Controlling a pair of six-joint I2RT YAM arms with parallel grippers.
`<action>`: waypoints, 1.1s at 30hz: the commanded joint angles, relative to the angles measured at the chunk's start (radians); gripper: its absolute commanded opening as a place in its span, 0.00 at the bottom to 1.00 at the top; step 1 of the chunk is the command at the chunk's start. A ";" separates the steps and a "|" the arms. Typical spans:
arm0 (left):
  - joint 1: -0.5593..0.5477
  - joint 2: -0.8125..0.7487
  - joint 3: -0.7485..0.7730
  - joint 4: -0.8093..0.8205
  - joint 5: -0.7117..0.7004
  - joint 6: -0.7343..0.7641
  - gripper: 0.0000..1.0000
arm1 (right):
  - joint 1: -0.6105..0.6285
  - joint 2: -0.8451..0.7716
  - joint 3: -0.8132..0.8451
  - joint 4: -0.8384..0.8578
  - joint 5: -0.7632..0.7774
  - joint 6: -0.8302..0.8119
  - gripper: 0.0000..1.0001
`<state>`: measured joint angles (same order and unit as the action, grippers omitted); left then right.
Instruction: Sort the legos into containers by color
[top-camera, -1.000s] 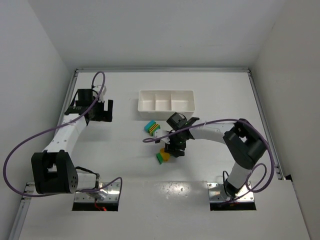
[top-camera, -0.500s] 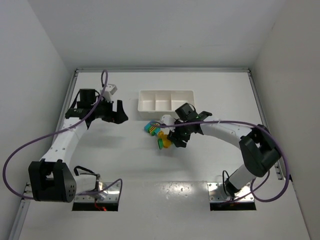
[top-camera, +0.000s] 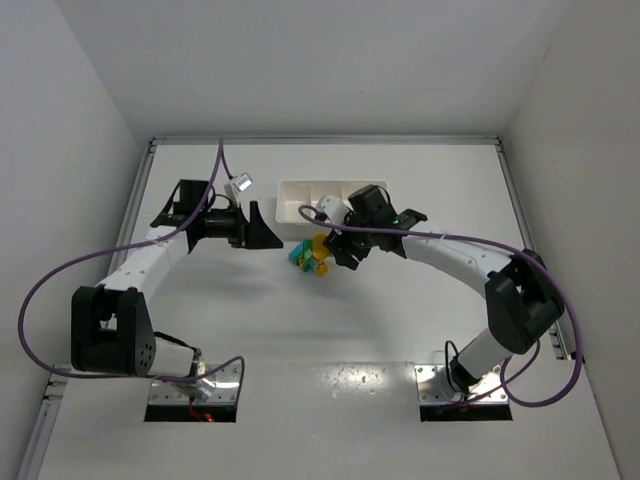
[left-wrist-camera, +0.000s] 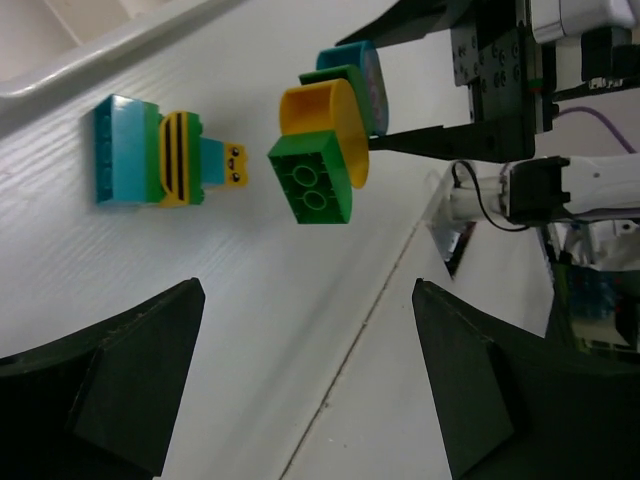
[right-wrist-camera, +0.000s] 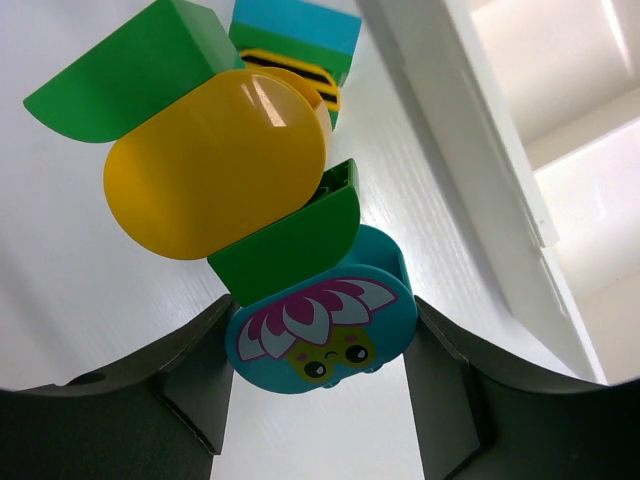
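My right gripper (right-wrist-camera: 320, 340) is shut on a cyan flower-face brick (right-wrist-camera: 320, 335) at one end of a clump with green (right-wrist-camera: 285, 245) and yellow (right-wrist-camera: 215, 170) bricks. In the top view the right gripper (top-camera: 336, 250) holds this clump (top-camera: 320, 252) just in front of the white tray (top-camera: 292, 210). A second clump of cyan, green and striped yellow bricks (left-wrist-camera: 160, 150) lies on the table beside it; it also shows in the top view (top-camera: 299, 254). My left gripper (top-camera: 262, 228) is open and empty, left of both clumps, facing them (left-wrist-camera: 305, 300).
The tray's three compartments sit in a row at the back centre, their near wall (right-wrist-camera: 470, 140) just behind the held clump. The right arm (top-camera: 450, 255) arches across the right half of the table. Walls enclose the table on three sides.
My right gripper has carried the clump from mid-table back toward the tray, ending beside the second clump. My left arm has swung right, bringing its open gripper close to the legos.
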<state>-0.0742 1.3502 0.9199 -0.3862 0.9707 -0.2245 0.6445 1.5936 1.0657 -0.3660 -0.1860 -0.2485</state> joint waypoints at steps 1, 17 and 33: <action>-0.029 0.017 0.011 0.079 0.132 -0.052 0.91 | 0.009 -0.034 0.056 0.076 -0.015 0.064 0.00; -0.091 0.194 0.154 0.129 0.166 -0.102 0.86 | 0.089 0.008 0.175 0.087 -0.073 0.084 0.00; -0.156 0.236 0.166 0.173 0.232 -0.102 0.43 | 0.107 0.048 0.206 0.151 0.033 0.094 0.00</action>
<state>-0.2024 1.5856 1.0649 -0.2459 1.1259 -0.3283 0.7483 1.6310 1.2091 -0.3065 -0.1986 -0.1795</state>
